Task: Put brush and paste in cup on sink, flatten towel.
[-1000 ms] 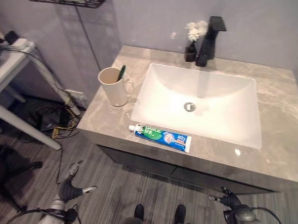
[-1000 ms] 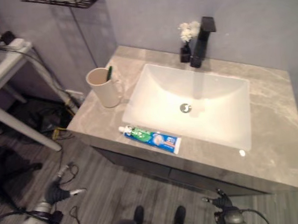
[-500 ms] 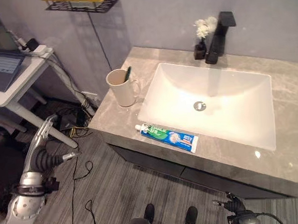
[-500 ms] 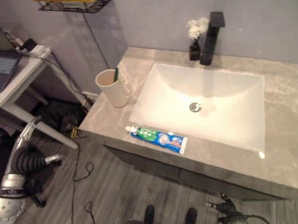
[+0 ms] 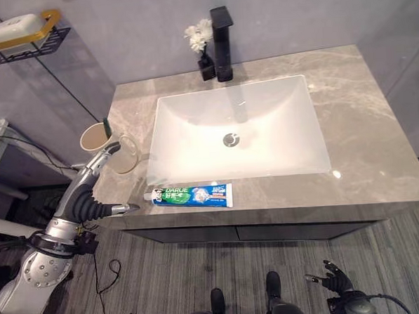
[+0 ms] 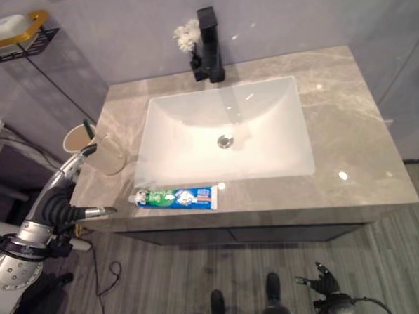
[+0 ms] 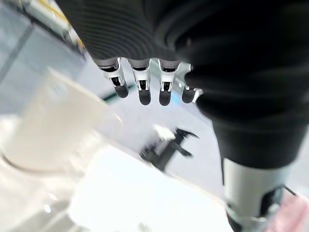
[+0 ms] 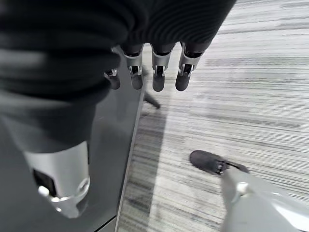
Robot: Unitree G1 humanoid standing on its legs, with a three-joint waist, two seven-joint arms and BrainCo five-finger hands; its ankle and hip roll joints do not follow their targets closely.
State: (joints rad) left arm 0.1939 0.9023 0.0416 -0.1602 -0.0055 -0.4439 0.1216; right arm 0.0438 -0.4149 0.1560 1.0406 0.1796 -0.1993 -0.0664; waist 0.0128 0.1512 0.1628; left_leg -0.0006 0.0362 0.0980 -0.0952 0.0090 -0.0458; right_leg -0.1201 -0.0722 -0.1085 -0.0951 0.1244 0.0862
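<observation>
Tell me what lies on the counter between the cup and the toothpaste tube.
Nothing lies there: in the left eye view, bare grey counter separates the cup from the toothpaste tube. The left hand hovers beside that stretch, open.

Black square-column tap (image 5: 222,42) upright at back rim of the basin, small dark vase of white flowers (image 5: 202,50) just left of it, black wire wall shelf with yellow rim (image 5: 22,41) upper left, white soap-like block (image 5: 10,28) on shelf, grey wood-plank floor (image 5: 201,270) below
</observation>
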